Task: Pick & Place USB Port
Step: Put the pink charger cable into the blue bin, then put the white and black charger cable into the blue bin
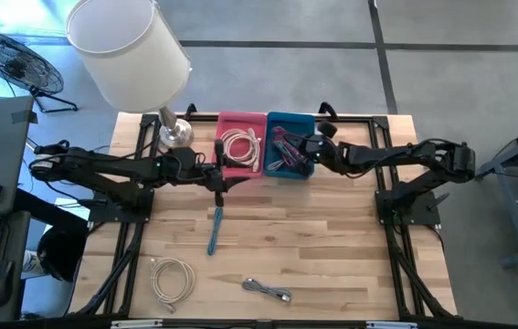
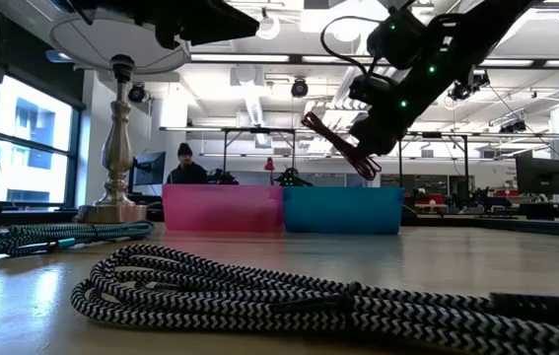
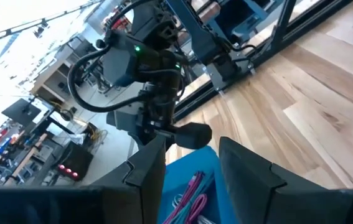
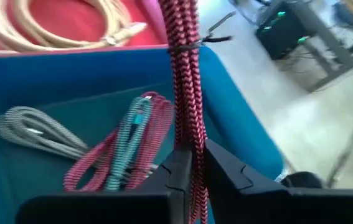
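Note:
My right gripper [image 1: 308, 148] is over the blue bin [image 1: 290, 119], shut on a bundled red-and-black braided cable [image 4: 185, 93] that also shows in the low view [image 2: 340, 146]. The blue bin holds a grey striped cable, a red cable and a teal cable [image 4: 123, 146]. The pink bin [image 1: 240, 117] beside it holds a cream cable [image 1: 239, 146]. My left gripper [image 3: 192, 171] is open and empty, and stands at the pink bin's near edge [image 1: 221, 179]. My right gripper pinches the red braided bundle's several strands [image 4: 188, 146] between its two fingers. The fingers come from the table's right, slanting down. The bundle reaches out past the fingertips, tied by a thin band [image 4: 185, 45]. It is lifted clear above the blue bin [image 2: 343, 209].
A lamp [image 1: 126, 46] stands on its metal base [image 1: 174, 133] left of the pink bin. On the near half of the wooden table [image 1: 332, 247] lie a blue-teal cable [image 1: 215, 228], a white coiled cable [image 1: 172, 279] and a grey cable [image 1: 268, 290].

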`<control>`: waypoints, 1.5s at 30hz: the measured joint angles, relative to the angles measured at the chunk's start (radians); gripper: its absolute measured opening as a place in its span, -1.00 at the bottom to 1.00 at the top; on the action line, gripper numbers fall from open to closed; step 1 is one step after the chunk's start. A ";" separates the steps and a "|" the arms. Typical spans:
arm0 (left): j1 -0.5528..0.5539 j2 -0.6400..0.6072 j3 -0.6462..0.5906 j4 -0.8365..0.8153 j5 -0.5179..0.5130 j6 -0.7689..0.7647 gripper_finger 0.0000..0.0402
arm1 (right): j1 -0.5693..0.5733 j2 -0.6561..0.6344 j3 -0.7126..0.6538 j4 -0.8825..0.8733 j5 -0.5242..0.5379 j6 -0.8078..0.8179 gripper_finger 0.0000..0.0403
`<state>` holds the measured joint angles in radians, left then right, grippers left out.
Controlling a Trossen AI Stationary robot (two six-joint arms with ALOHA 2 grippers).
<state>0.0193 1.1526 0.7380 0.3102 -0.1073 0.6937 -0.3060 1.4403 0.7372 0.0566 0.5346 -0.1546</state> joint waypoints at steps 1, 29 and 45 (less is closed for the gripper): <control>0.000 0.000 0.000 0.000 0.000 0.000 -0.27 | -0.002 0.000 0.000 0.000 -0.021 0.008 -0.83; -0.046 -0.114 0.203 -0.622 -0.073 -0.148 -0.27 | 0.001 0.000 0.000 0.025 -0.151 0.009 0.08; -0.388 -0.094 0.410 -1.352 -0.116 -0.704 -0.27 | 0.004 0.000 0.000 0.227 -0.449 -0.067 0.19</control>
<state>-0.3691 1.0581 1.1484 -1.0421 -0.2238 -0.0103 -0.3016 1.4399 0.7376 0.2836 0.0855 -0.2212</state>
